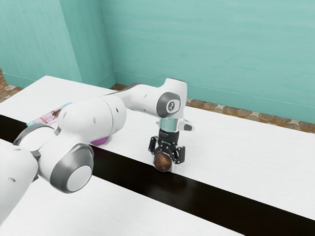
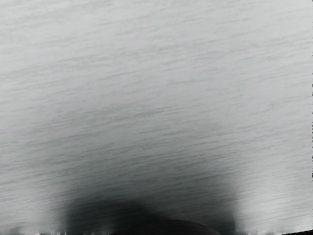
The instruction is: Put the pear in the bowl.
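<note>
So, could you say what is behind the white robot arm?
Part of a flat pink-and-teal box and what looks like a purple bowl; the arm covers the rest.

A room, home or lab unclear: smooth teal walls (image 1: 211, 44) rise beyond a white table (image 1: 256, 152) striped in black; brown stone-patterned flooring (image 1: 241, 114) lies behind the table, a white jointed robot arm (image 1: 88, 120) above it.
</note>
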### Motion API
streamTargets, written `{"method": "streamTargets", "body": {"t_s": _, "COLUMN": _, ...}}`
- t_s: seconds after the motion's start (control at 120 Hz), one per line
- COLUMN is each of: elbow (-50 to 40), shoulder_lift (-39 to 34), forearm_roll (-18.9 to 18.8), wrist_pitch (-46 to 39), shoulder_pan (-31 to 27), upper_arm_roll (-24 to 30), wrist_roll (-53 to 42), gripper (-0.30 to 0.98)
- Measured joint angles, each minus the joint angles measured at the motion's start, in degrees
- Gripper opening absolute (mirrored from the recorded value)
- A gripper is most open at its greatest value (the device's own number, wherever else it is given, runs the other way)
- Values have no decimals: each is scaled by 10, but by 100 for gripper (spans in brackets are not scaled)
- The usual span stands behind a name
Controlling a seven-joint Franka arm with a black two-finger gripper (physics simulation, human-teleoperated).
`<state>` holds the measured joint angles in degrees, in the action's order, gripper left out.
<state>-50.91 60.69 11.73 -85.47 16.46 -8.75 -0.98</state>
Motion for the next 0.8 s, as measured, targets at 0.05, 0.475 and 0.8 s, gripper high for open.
{"method": "streamTargets", "body": {"t_s": 0.05, "elbow": -1, "shoulder_lift": 0, "forearm_roll": 4, "wrist_pitch": 4, "shoulder_pan": -1, "upper_arm_roll": 0, "wrist_roll": 0, "gripper": 71}}
{"method": "streamTargets", "body": {"t_s": 0.475, "elbow": 2, "shoulder_lift": -2, "forearm_roll": 16, "wrist_pitch": 46, "shoulder_pan": -5, "upper_arm_roll": -5, "wrist_roll": 2, "gripper": 61}}
{"method": "streamTargets", "body": {"t_s": 0.8, "elbow": 5, "shoulder_lift": -15, "forearm_roll": 8, "wrist_pitch": 64, "shoulder_pan": -8, "upper_arm_roll": -14, "wrist_roll": 0, "gripper": 34}}
